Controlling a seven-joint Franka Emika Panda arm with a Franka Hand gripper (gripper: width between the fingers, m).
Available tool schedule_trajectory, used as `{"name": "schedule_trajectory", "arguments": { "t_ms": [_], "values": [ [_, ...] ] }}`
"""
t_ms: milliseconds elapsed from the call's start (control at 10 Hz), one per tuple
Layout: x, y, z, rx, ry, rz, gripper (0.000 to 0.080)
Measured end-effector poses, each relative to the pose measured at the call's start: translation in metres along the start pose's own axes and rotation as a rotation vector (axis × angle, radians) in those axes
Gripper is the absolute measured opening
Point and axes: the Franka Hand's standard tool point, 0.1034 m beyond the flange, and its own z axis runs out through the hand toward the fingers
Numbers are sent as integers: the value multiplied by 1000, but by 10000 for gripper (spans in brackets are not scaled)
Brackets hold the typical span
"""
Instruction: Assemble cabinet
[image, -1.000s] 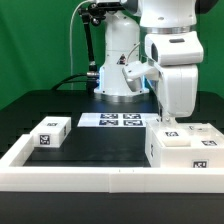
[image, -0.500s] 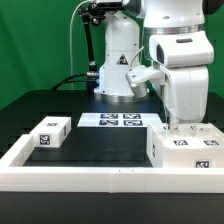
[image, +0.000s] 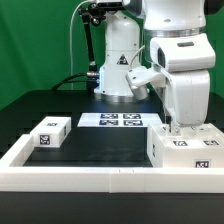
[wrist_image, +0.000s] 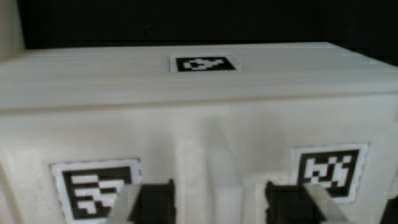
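White cabinet (image: 185, 152) w/ b&w marker tags (wrist_image: 203, 63)

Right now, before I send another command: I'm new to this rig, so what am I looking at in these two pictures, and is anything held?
The white machine is a robot arm with a two-finger gripper. The exterior view comes from a camera off the arm; the wrist view from one on the wrist. On the black table, inside a low white border rail, lie the cabinet (the large white tagged box on the exterior view's right), a small tagged block on that view's left, and the flat marker board at the back. The gripper hangs over the cabinet, which fills the wrist view. Its dark fingers stand apart; nothing looks held.
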Motion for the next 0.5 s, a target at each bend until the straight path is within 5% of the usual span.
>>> {"name": "schedule_trajectory", "arguments": {
  "t_ms": [200, 300, 500],
  "values": [
    [0, 0, 0, 0, 0, 0, 692],
    [0, 0, 0, 0, 0, 0, 770],
    [-1, 0, 0, 0, 0, 1, 797]
  ]
}}
